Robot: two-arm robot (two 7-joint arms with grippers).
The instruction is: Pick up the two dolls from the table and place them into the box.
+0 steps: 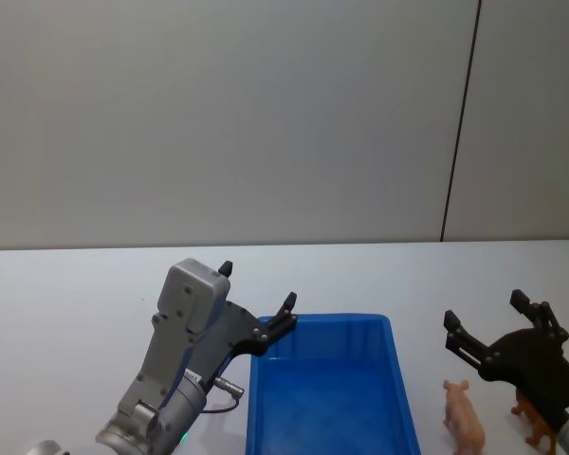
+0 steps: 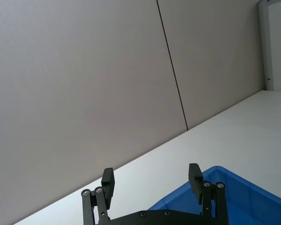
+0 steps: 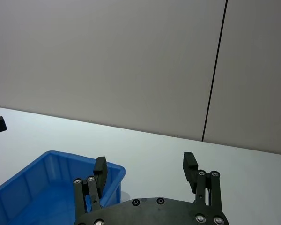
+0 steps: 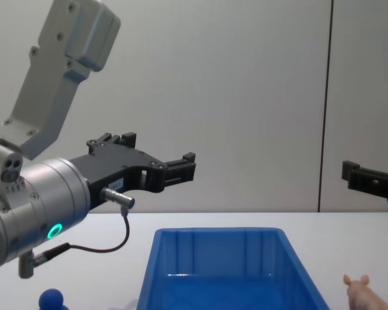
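Right of the box point(image 1: 332, 319) lay pink pig point(image 1: 463, 417) and brown doll point(image 1: 531, 424), close together. Right gripper point(image 1: 485, 308) hung above them, left gripper point(image 1: 258, 285) at the box's corner; both spread wide, holding nothing. Risk: grasping one doll could knock the other.

Soft, even light fills all four views, bright enough that the white table point(image 1: 76, 303) and the pale grey wall point(image 1: 218, 114) look smooth and uniform, though its source cannot be told. Shadows are weak and soft-edged: the pink pig point(image 1: 465, 422) throws only a faint one onto the table beside it, and the blue box point(image 1: 332, 318) shows a pale sheen on its floor. The black left gripper point(image 1: 258, 284) and right gripper point(image 1: 485, 307) stay dark with little surface detail, while a small green ring light point(image 4: 53, 230) glows on the left arm's grey casing.
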